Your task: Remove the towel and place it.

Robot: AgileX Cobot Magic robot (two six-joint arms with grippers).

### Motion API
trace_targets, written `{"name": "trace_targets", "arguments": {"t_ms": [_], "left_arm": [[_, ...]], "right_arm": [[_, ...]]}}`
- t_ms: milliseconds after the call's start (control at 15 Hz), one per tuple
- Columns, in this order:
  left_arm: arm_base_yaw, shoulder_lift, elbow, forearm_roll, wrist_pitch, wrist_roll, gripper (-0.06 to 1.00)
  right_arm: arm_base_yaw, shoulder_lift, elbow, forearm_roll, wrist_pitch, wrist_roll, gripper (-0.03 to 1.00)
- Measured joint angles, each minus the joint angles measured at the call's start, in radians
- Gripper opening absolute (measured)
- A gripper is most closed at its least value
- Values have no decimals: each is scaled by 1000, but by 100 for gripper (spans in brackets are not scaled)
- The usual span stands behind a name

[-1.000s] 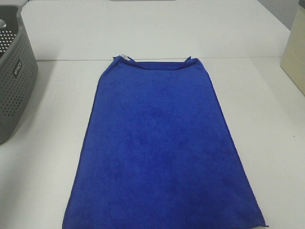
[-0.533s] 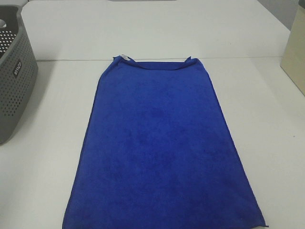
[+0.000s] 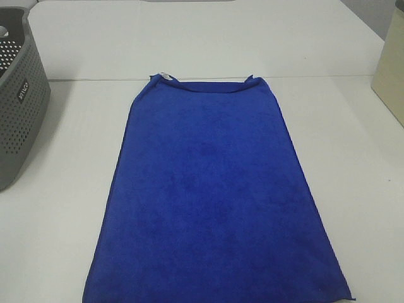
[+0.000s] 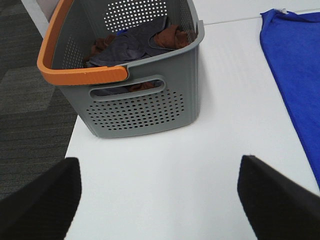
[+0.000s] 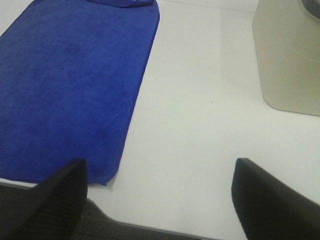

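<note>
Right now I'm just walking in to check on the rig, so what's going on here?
Nothing is being handled yet. The towel lies spread flat on the white table, with its far edge slightly folded over. The left gripper is open above bare table near the grey basket, which holds some crumpled clothes. The right gripper is open too, over the table edge beside the towel's near corner. A beige container stands on the right.
</note>
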Motion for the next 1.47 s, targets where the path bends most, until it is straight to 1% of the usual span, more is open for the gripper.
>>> {"name": "trace_targets", "arguments": {"t_ms": [133,267,333,400,467,600,733,1467], "left_arm": [[0,-62,18,-16,50,0,80],[0,-66,90,-42,60,18,80],[0,-66,109,-54,51,31,80],[0,-66,114,-61,24,32,80],[0,-66,123,-77,0,32,80],[0,-66,153,-121,-47,46,80],[0,-66,157,-158,-57,65,80],[0,-66,157,-165,-68,69,80]], "right_arm": [[0,-2,41,0,-1,0,78],[0,-2,109,0,-10,0,77],[0,-2,136,0,-36,0,76],[0,-2,149,3,-81,0,76],[0,-2,163,8,-103,0,76],[0,-2,168,7,-105,0,76],[0,-2,168,7,-106,0,76],[0,-2,168,7,-106,0,76]]}}
